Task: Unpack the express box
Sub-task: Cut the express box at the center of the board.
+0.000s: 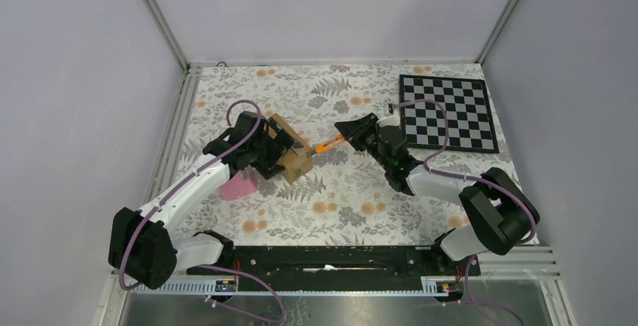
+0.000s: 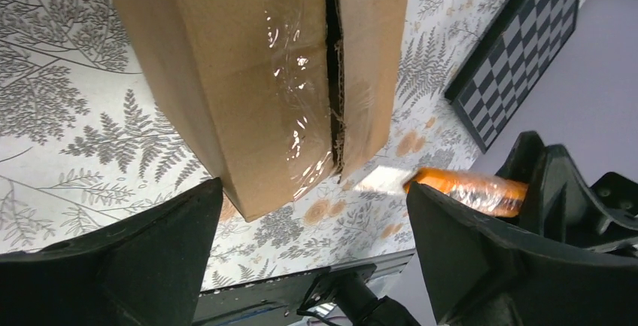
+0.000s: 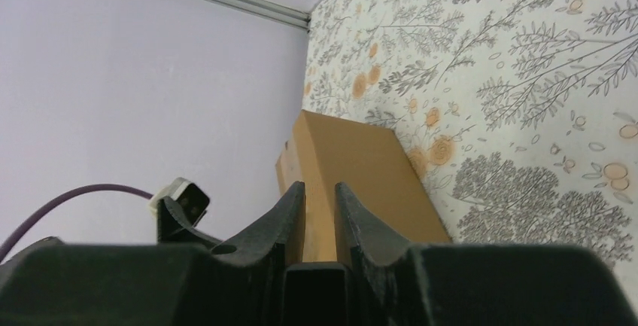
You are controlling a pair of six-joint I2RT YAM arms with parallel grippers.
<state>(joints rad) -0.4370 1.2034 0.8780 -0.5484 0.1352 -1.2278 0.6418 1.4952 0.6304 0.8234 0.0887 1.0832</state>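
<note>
The left arm (image 1: 184, 187) and right arm (image 1: 440, 183) wear white shells between bulky black joints. A purple cable (image 1: 242, 103) loops along each; the fingers (image 3: 360, 217) are matte black wedges.

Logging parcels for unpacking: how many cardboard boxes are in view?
1: the express box, left of centre, between the left gripper's open fingers. No other shows.

Left pincer (image 2: 312, 190) spread wide, right pincer (image 3: 320, 187) pinched nearly closed, both pointing toward each other.
</note>
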